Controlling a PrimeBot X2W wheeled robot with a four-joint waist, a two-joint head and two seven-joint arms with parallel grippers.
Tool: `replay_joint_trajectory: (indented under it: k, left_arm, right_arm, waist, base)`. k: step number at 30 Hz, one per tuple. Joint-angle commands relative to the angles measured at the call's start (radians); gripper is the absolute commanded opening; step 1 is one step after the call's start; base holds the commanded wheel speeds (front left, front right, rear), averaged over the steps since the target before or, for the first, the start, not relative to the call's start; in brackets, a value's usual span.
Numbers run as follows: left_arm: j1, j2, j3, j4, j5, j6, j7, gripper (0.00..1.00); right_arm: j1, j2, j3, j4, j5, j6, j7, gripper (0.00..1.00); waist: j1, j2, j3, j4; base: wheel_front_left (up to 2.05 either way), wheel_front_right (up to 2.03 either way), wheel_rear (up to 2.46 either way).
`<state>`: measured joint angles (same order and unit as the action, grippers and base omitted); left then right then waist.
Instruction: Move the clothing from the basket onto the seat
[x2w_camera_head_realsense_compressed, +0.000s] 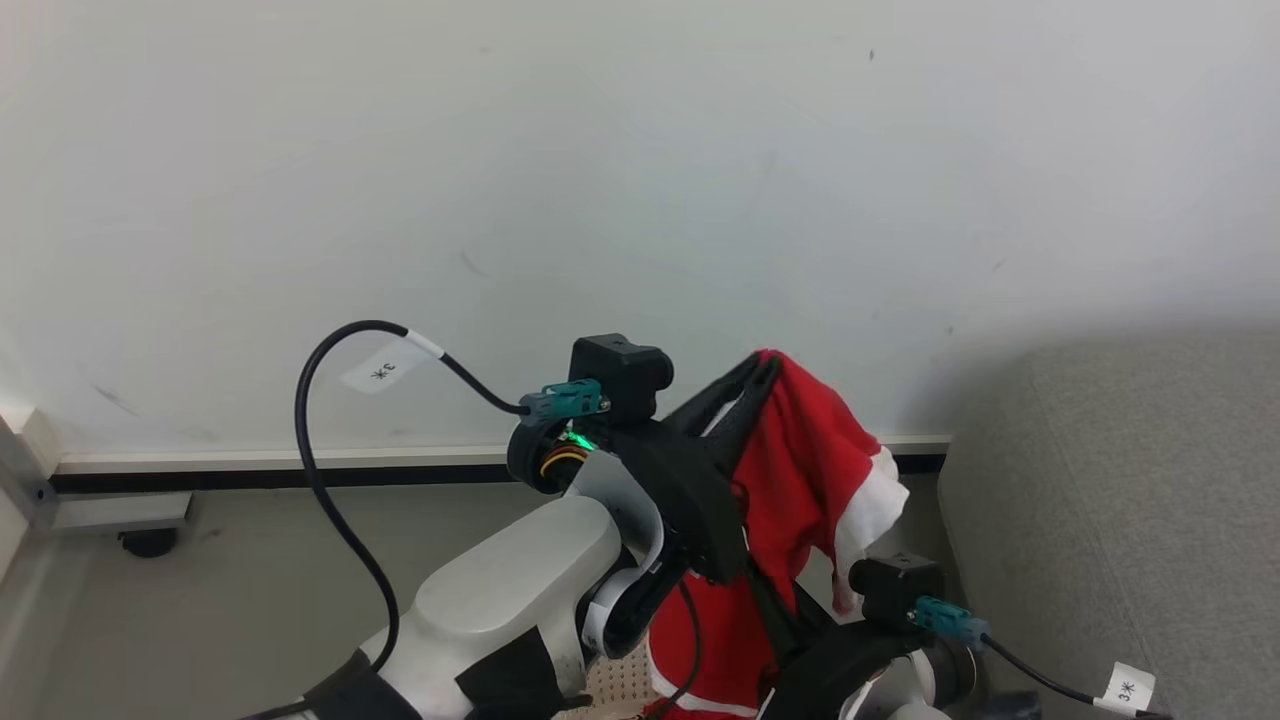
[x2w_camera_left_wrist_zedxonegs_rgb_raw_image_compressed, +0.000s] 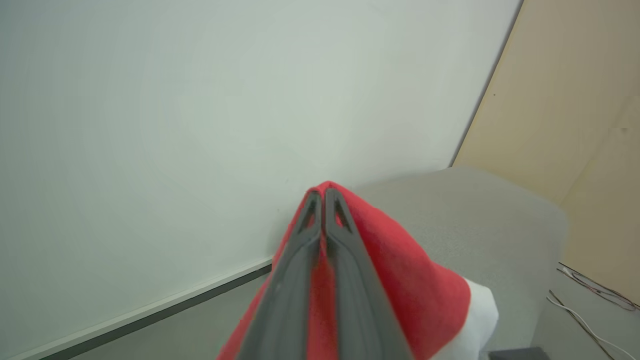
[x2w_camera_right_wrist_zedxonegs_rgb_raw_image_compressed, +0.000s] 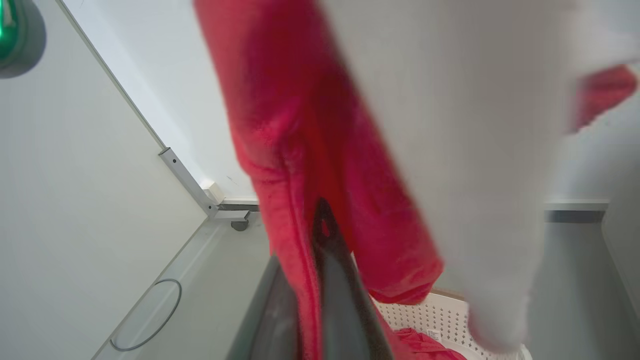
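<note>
1. Left claw (x2w_camera_left_wrist_zedxonegs_rgb_raw_image_compressed: 324, 194): closed. Its two fingers pinch the top fold of the red garment (x2w_camera_head_realsense_compressed: 810, 450) right at the tips, and red cloth shows between them further down their length. In the head view you find this claw raised and pointing up and to the right, with the garment hanging from it.

2. Right claw (x2w_camera_right_wrist_zedxonegs_rgb_raw_image_compressed: 320, 225): closed. It sits lower than the left claw and grips a lower part of the same garment. In its wrist view a strip of red cloth runs down between the two dark fingers.

3. Garment position: it hangs in the air between the two claws, and its white trim (x2w_camera_head_realsense_compressed: 870, 510) falls on the right-hand side.

4. Basket (x2w_camera_right_wrist_zedxonegs_rgb_raw_image_compressed: 440, 310): it lies below the hanging cloth. You see its perforated cream wall, and a second red garment (x2w_camera_right_wrist_zedxonegs_rgb_raw_image_compressed: 425, 345) lies inside it.

5. Sofa (x2w_camera_head_realsense_compressed: 1130, 500): it stands to the right of the hanging garment, near it but apart. No red cloth rests on the part you can see.

6. Surroundings: a pale wall (x2w_camera_head_realsense_compressed: 600, 180) is behind the claws, and a grey floor (x2w_camera_head_realsense_compressed: 200, 600) is below.
</note>
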<state>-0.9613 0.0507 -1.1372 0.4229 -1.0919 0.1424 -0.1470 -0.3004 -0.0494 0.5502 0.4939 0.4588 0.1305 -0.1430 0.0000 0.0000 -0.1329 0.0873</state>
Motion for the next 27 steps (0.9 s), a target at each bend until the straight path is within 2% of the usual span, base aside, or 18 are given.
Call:
replay_joint_trajectory:
  k: [1,5,11,18,27]
  left_arm:
    - [0.023,0.001,0.012,0.025,-0.006,-0.002,-0.033,1.00]
    - [0.042,0.022,0.037,0.073,0.022,0.005,-0.088,1.00]
    - [0.119,0.083,0.089,0.096,0.082,0.010,-0.119,1.00]
    - [0.334,0.140,0.273,-0.007,0.245,-0.001,-0.120,1.00]
    - [0.585,0.136,0.432,-0.144,0.446,-0.028,-0.119,1.00]
  right_arm:
    - [-0.009,-0.002,-0.005,-0.004,-0.005,0.000,-0.013,0.00]
    - [0.002,-0.002,-0.011,-0.019,-0.023,0.000,-0.030,0.00]
    - [0.021,-0.002,-0.020,-0.046,-0.041,0.000,-0.030,0.00]
    - [0.049,-0.002,-0.055,-0.083,-0.082,0.000,-0.010,0.00]
    - [0.064,-0.001,-0.104,-0.149,-0.127,0.000,0.020,0.00]
  waist:
    - [0.0000,0.0000,0.002,-0.008]
    - [0.0000,0.0000,0.008,-0.033]
    - [0.0000,0.0000,0.016,-0.089]
    - [0.0000,0.0000,0.042,-0.157]
    - [0.0000,0.0000,0.087,-0.257]
  base:
    - [0.00,0.00,0.00]
    - [0.00,0.00,0.00]
    - [0.00,0.00,0.00]
    - [0.00,0.00,0.00]
    - [0.00,0.00,0.00]
